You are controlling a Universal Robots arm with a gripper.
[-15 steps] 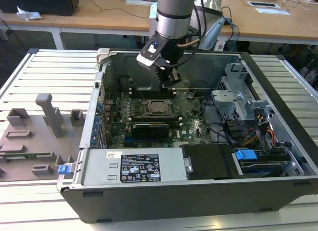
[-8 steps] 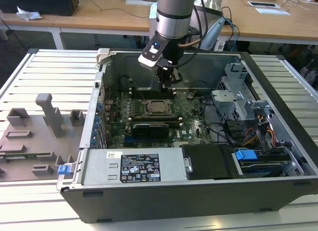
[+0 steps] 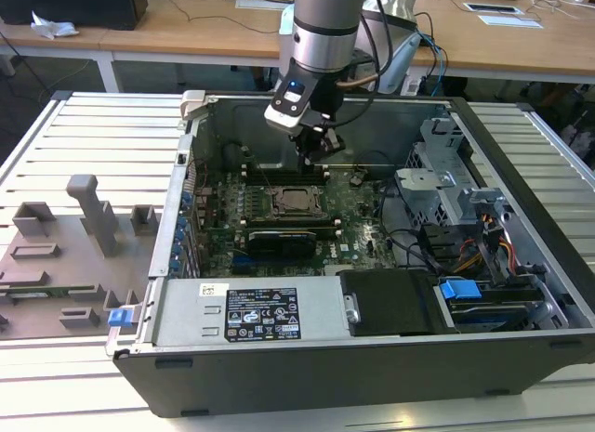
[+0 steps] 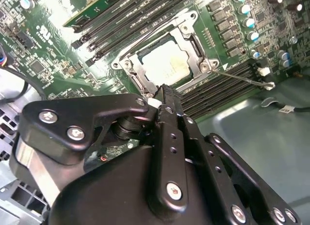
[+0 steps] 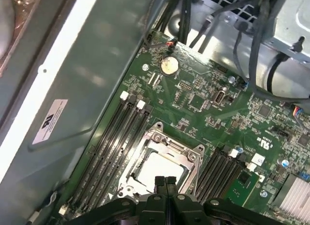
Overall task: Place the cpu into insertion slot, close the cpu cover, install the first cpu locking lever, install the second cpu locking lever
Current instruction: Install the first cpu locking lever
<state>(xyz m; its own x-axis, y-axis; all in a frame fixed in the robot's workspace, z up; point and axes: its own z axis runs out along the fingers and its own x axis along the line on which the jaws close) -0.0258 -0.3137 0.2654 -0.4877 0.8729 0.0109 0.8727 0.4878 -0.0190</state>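
The cpu [image 4: 167, 65] lies flat in the insertion slot [image 3: 296, 202] on the green motherboard, its pale metal top showing in both wrist views [image 5: 157, 169]. The cpu cover [image 4: 193, 46], a silver frame, lies down around the chip [image 5: 162, 140]. A thin wire locking lever [image 4: 242, 79] sticks out from one corner of the socket over the black memory slots. My gripper [image 4: 162, 89] hovers just above the socket's edge with its fingers shut together and nothing between them [image 5: 165, 180]. In the exterior view the gripper [image 3: 311, 146] hangs above the board, just behind the socket.
The open computer case [image 3: 186, 153] lies on a slatted table. Black memory slots [image 5: 114, 142] flank the socket on both sides. A drive cage and cables [image 3: 465, 228] fill the exterior view's right, a power supply [image 3: 251, 311] sits at the front, and grey fixtures [image 3: 93, 218] stand on the left.
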